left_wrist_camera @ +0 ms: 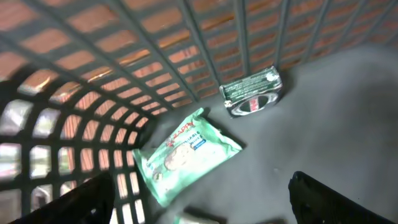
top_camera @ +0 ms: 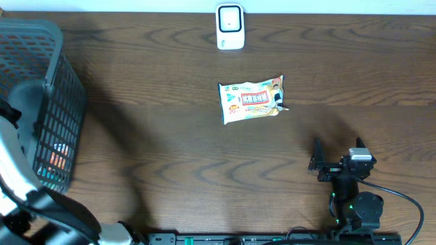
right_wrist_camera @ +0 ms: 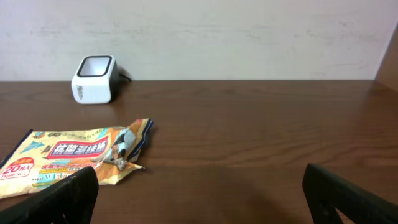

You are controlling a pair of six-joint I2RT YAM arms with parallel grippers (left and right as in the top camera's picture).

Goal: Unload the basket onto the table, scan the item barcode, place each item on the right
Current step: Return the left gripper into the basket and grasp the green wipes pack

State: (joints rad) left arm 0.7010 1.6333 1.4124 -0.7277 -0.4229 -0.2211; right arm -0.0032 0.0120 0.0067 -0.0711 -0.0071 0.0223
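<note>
A yellow snack packet (top_camera: 252,99) lies flat on the table, below the white barcode scanner (top_camera: 230,27) at the far edge. My right gripper (top_camera: 338,153) rests open near the front right, well short of the packet (right_wrist_camera: 68,155) and the scanner (right_wrist_camera: 94,79); nothing is between its fingers (right_wrist_camera: 202,193). My left arm (top_camera: 17,129) reaches down into the grey basket (top_camera: 61,82). There my left gripper (left_wrist_camera: 202,199) hangs open above a green packet (left_wrist_camera: 186,155), holding nothing.
A dark box (left_wrist_camera: 252,93) lies against the basket's mesh wall (left_wrist_camera: 124,68), beyond the green packet. Another item shows blurred at the bottom edge (left_wrist_camera: 199,218). The basket stands at the table's left end. A wall runs behind the scanner.
</note>
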